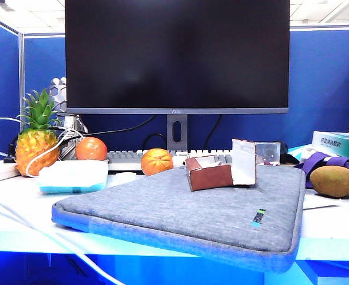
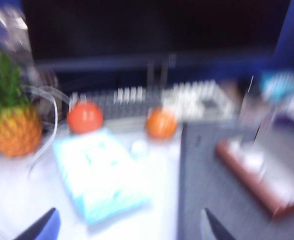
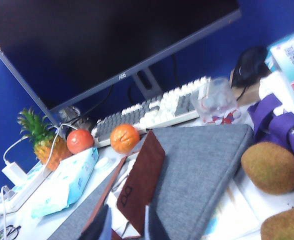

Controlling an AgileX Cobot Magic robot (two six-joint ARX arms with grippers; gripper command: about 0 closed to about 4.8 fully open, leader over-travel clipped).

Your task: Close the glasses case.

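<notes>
We see the left gripper (image 2: 127, 227) only in its own wrist view, which is badly blurred: two dark fingertips (image 2: 39, 227) poke in at the lower edge, set wide apart with nothing between them, above the white desk (image 2: 17, 195) and the near edge of the large grey fabric laptop sleeve (image 2: 212, 185).

In the right wrist view the right gripper (image 3: 127, 225) shows as two dark fingertips (image 3: 99, 227) fairly close together. The raised reddish-brown flap lid (image 3: 142, 182) stands just by them; we cannot tell whether they touch or pinch it.

In the exterior view, where neither arm appears, the small reddish-brown leather-like glasses case (image 1: 210, 175) sits open on the sleeve (image 1: 180, 208), centre-right, its whitish-lined flap (image 1: 244, 161) standing upright at its right end. A small clear plastic box (image 1: 268, 152) stands just behind it. The sleeve's front half is bare. An orange (image 1: 156, 161) lies beyond the sleeve's far-left edge, and a brown kiwi (image 1: 333, 181) sits off its right edge.
</notes>
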